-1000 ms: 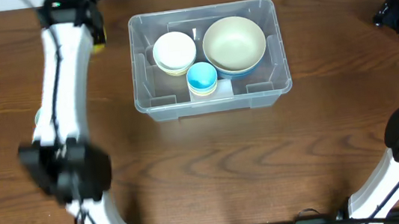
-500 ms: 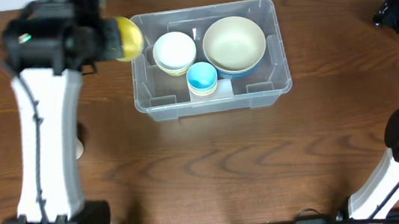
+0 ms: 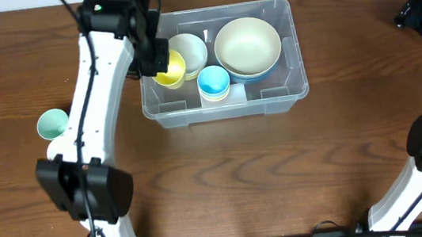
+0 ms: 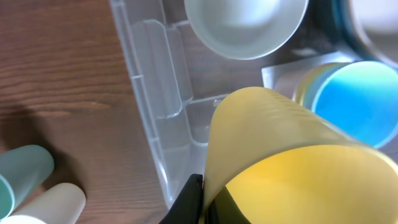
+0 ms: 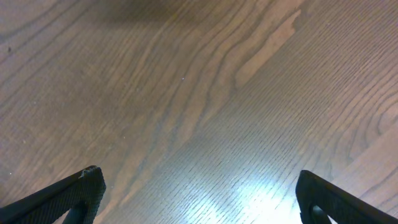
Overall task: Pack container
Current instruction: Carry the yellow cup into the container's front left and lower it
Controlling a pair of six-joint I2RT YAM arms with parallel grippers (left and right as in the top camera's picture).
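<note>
left tool [image 3: 155, 59] | clamps yellow cup [image 3: 170, 69] | over container [image 3: 226, 111] | right tool [image 5: 199, 196] spread wide

No readable text, label, brand, number or sign for you in any view.
</note>
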